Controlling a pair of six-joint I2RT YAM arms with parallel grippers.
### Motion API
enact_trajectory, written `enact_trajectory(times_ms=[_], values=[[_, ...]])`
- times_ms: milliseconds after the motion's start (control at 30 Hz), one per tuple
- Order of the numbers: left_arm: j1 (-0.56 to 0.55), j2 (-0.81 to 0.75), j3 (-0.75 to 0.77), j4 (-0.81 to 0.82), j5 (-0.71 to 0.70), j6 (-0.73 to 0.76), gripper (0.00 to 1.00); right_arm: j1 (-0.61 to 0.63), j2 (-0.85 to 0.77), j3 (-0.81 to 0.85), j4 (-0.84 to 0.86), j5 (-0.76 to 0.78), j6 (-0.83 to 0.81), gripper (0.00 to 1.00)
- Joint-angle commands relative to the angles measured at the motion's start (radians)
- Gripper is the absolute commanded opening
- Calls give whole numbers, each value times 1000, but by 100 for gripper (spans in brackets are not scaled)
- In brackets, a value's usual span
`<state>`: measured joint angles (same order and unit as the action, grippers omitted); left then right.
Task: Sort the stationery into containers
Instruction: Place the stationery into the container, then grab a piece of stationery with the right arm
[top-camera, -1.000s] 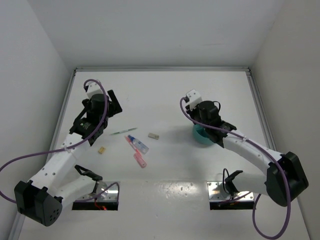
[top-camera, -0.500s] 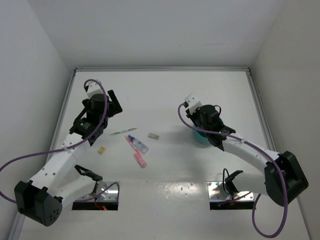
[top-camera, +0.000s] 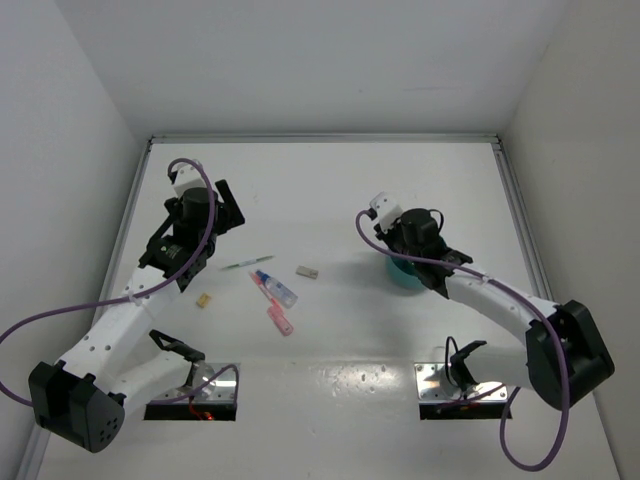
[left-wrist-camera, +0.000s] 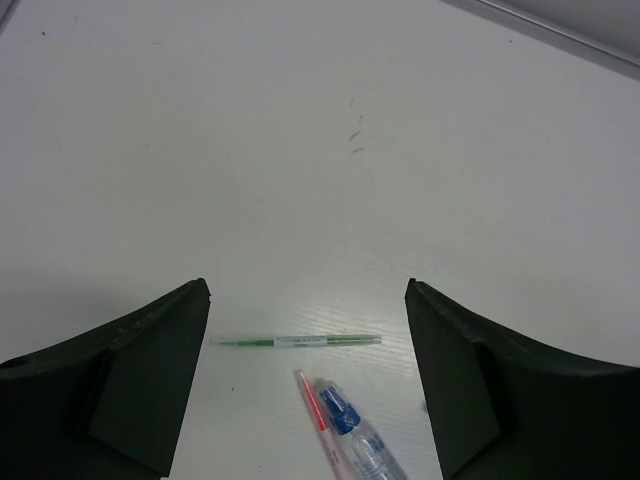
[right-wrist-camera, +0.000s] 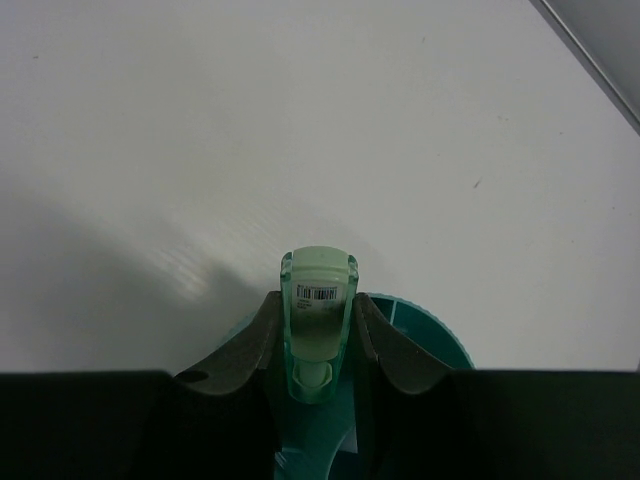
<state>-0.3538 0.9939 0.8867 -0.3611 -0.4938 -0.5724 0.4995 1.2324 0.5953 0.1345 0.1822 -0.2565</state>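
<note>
My right gripper (right-wrist-camera: 318, 330) is shut on a green marker (right-wrist-camera: 318, 315), held above the rim of the round teal tub (right-wrist-camera: 425, 318), which shows partly under the arm in the top view (top-camera: 405, 275). My left gripper (left-wrist-camera: 308, 330) is open and empty, above the thin green pen (left-wrist-camera: 300, 342). Just below the pen lie a pink marker (left-wrist-camera: 318, 408) and the clear-blue tube (left-wrist-camera: 360, 445). In the top view the pen (top-camera: 247, 264), tube (top-camera: 276, 288), pink marker (top-camera: 279, 319), grey eraser (top-camera: 307, 271) and tiny yellow piece (top-camera: 202, 301) lie between the arms.
White walls enclose the table on the left, back and right. Two metal mounting plates (top-camera: 445, 385) sit at the near edge by the arm bases. Purple cables loop beside both arms.
My right gripper with the green marker has moved down slightly over the teal tub. The left arm and the items on the table have not moved.
</note>
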Motion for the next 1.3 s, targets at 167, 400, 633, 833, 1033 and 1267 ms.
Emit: enact_trajectory(times_ms=[167, 400, 633, 833, 1033, 1267], values=[[9, -9, 1, 14, 14, 11, 85, -18, 10, 66, -52, -75, -21, 28], [9, -9, 1, 14, 14, 11, 85, -18, -22, 66, -52, -96, -21, 48], [9, -9, 1, 14, 14, 11, 83, -27, -100, 78, -81, -189, -44, 35], [9, 23, 1, 25, 61, 20, 0, 13, 195, 482, -599, -631, -96, 1], [9, 75, 43, -102, -167, -98, 94, 151, 592, 841, -829, -644, -72, 45], [27, 101, 71, -311, -290, -319, 78, 229, 621, 893, -757, -532, 51, 17]])
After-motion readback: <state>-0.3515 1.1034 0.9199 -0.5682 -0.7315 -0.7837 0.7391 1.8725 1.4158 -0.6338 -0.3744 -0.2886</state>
